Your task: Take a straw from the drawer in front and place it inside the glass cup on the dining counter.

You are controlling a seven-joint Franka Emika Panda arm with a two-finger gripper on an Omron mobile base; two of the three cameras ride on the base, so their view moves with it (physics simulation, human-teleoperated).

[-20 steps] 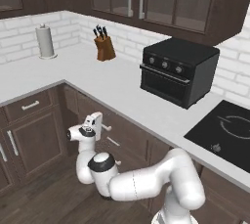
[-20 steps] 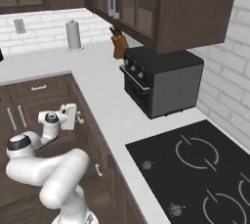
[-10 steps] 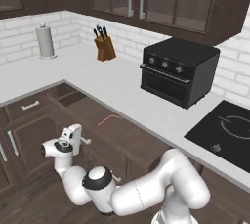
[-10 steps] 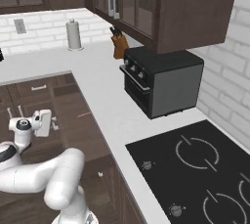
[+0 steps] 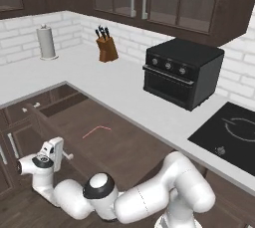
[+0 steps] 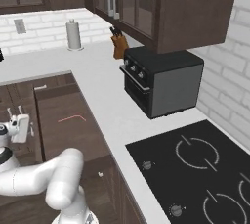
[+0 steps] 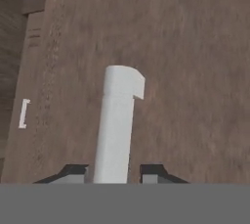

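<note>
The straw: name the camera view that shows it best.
The left base view: the straw lies bent and unobstructed in the open drawer. The right base view shows it smaller, farther off. The hand view shows the drawer handle instead.

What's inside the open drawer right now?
The wide dark-brown wooden drawer holds one thin red-pink straw lying flat on its bare floor. The robot's arm covers the near end, so nothing can be told there.
</note>
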